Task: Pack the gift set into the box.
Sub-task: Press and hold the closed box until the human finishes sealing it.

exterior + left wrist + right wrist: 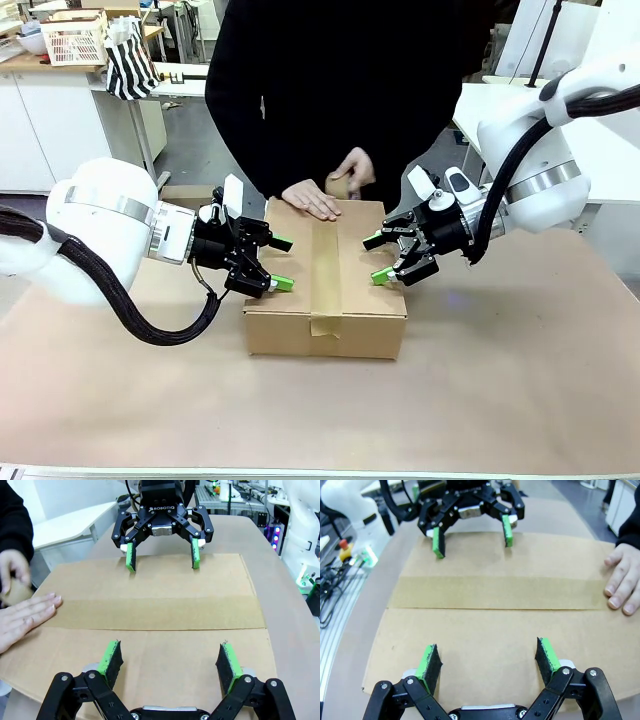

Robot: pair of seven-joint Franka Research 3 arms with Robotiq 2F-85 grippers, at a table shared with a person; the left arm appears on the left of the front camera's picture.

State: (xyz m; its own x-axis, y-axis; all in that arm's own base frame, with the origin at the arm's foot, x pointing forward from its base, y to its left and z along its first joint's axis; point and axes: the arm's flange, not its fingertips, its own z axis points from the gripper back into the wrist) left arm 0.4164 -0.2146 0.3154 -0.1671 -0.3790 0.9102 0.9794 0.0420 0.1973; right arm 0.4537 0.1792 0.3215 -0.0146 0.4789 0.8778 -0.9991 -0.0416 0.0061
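Observation:
The box point(290, 335) stands shut in the middle of the table, its top flaps closed under a strip of brown tape point(326, 270). My left gripper point(282, 264) is open at the box's left edge, fingers over the top, holding nothing. At the right edge my right gripper point(376, 259) is open and empty too. In the left wrist view my left gripper point(170, 656) faces the right gripper point(163, 560) across the box top point(165, 585). In the right wrist view my right gripper point(487, 657) faces the left gripper point(473, 541). The gift set is hidden.
A person in black stands at the far side with one hand point(312, 200) flat on the box's far edge and the other holding a tape roll point(338, 185). A lattice crate point(75, 40) and a striped bag point(130, 60) sit far back left. The brown table point(500, 380) surrounds the box.

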